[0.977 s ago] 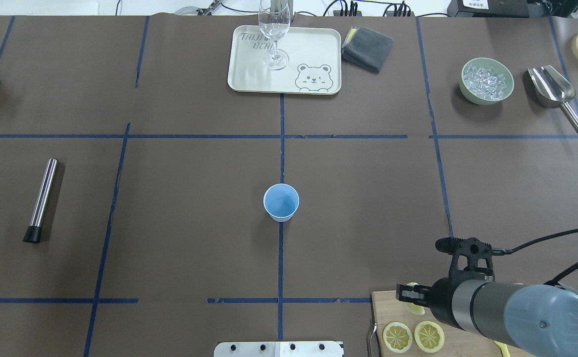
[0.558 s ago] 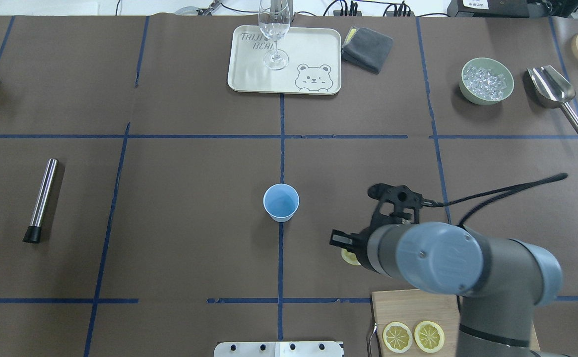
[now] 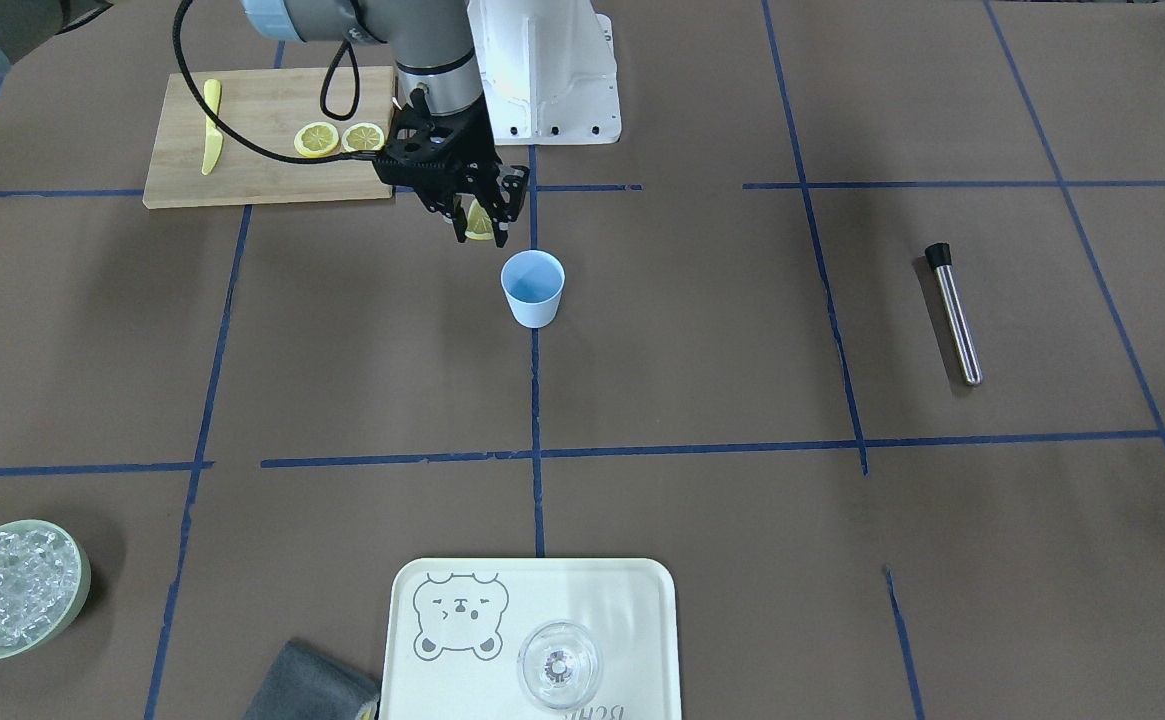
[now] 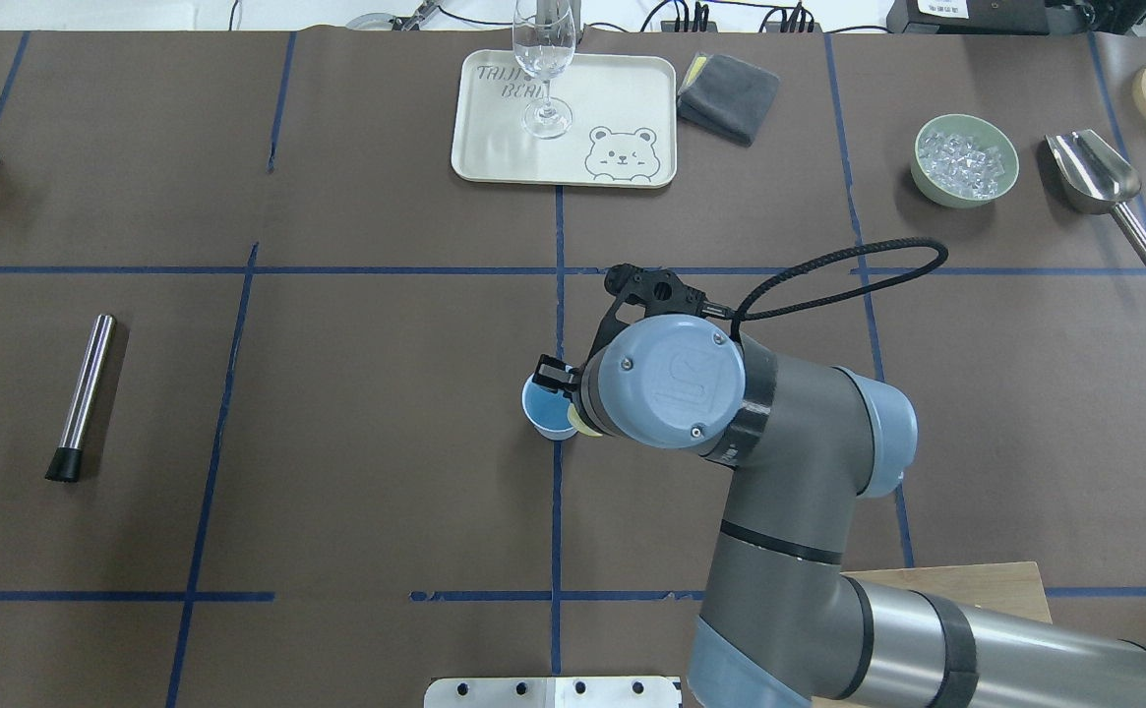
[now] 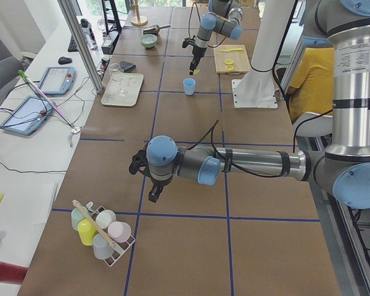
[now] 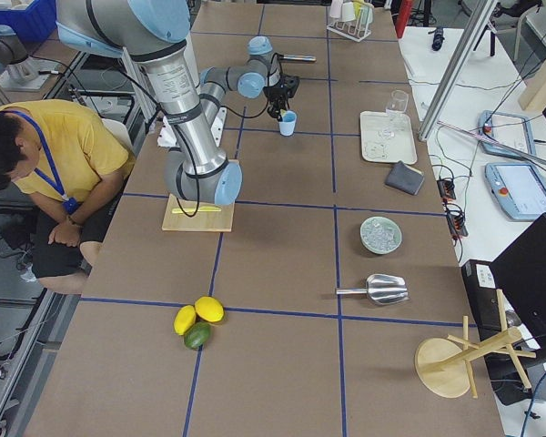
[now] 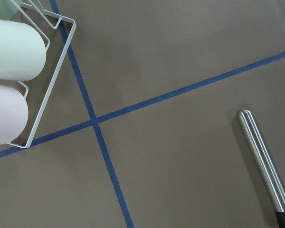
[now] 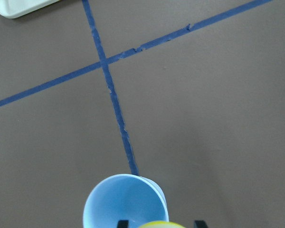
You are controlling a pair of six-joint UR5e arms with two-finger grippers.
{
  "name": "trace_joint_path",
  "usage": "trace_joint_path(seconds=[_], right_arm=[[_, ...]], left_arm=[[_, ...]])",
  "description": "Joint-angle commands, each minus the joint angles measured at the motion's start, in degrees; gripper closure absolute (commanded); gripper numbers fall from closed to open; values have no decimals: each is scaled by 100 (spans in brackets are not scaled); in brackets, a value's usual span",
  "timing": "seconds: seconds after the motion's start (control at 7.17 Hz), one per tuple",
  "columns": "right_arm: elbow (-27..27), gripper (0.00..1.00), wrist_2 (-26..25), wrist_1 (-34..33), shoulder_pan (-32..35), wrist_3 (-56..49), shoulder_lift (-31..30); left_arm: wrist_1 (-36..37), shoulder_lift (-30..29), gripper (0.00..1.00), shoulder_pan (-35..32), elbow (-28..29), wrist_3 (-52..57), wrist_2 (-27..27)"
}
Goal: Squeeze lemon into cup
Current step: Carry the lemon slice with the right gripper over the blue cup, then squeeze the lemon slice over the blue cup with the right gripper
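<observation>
Left gripper (image 5: 153, 196) hangs above the table at far left; I cannot tell whether its fingers are spread or pressed together. Cup (image 4: 543, 413) stands upright mid-table. Seen from overhead, the lemon (image 3: 480, 222) is raised by the cup's 4 o'clock rim, pinched on edge by the right gripper (image 3: 482, 234).

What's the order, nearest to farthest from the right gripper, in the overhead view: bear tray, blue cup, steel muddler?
1. blue cup, almost beneath the right gripper.
2. bear tray, at the far edge.
3. steel muddler, far on the left.
</observation>
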Motion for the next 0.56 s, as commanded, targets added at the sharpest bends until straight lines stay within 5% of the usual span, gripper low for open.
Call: trace_joint_path(seconds=[0.0,0.42], right_arm=[[-296,44,73,14,138,-9,263],[-657,35,117,436,129,61,272]], left_arm=[[-9,45,0,0,0,0,0],[-9,45,0,0,0,0,-9]])
